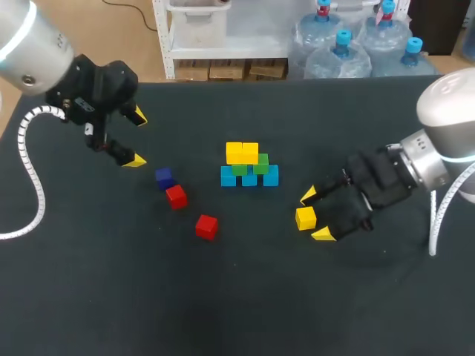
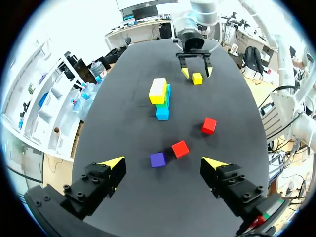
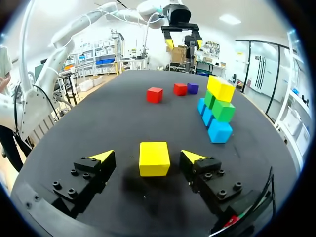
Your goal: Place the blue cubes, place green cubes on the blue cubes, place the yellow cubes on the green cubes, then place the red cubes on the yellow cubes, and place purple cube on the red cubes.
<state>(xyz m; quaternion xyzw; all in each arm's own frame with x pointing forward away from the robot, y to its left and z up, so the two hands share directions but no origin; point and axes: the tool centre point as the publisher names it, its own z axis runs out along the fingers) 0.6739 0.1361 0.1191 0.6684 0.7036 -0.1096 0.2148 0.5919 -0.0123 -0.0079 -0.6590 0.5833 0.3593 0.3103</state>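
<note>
Table (image 1: pixel 245 297), head view.

Centre: three blue cubes (image 1: pixel 249 176) stand in a row with small gaps between them. Two green cubes (image 1: pixel 250 165) sit on them, and two yellow cubes (image 1: pixel 242 153) sit on top, set toward the 9 o'clock end.

A loose yellow cube (image 1: pixel 305 218) rests on the table at 4 o'clock from the stack. It lies between the right fingers (image 1: pixel 323 234), which are spread wide with a gap on each side.

The purple cube (image 1: pixel 164 177) lies at 9 o'clock from the stack, with a red cube (image 1: pixel 176 196) just beside it at 5 o'clock. A second red cube (image 1: pixel 206 226) lies at 7 o'clock from the stack.

The left fingers (image 1: pixel 134 159) are at 10 o'clock, well apart from the stack, wide open and holding nothing.
</note>
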